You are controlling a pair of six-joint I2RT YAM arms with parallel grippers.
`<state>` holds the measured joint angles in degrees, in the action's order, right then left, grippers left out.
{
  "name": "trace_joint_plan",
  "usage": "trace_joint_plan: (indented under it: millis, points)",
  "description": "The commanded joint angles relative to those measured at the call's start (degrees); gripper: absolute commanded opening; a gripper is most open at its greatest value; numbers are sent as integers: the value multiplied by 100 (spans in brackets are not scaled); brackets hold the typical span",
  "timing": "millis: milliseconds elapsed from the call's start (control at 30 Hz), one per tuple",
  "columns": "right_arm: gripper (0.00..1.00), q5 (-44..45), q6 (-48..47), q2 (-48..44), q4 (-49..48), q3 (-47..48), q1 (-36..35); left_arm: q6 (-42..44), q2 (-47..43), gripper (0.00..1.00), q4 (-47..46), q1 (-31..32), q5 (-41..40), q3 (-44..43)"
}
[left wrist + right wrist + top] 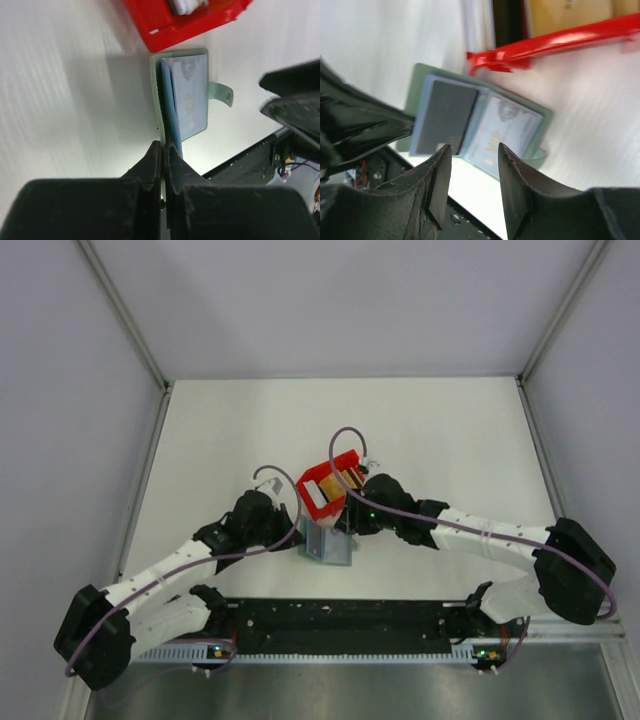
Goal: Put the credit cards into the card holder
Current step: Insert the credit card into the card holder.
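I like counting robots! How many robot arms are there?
2. The left arm reaches in from the lower left, the right arm from the lower right; none seems hidden.

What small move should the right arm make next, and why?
Probably move the right gripper to the red bin for one of the tan cards. Its jaws are open and empty above the card holder, which the left gripper pinches open; one pale card sits inside.

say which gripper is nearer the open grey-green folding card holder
Left. The left gripper pinches the grey-green card holder by its edge; the right gripper hovers open above it.
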<state>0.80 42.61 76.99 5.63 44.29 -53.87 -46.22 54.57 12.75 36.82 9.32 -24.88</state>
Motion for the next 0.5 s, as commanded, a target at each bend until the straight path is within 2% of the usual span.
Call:
trace_joint_plan:
  millis: [0,233,467]
  points:
    - [42,-8,115,-97,413,-376,543,508,352,0,-9,10,728,-456]
    - [43,-597,353,26,141,-816,851,421,450,11,-484,10,1352,-544]
    - [47,-1142,766,219,-316,-1168,913,473,511,25,-607,71,1581,-693]
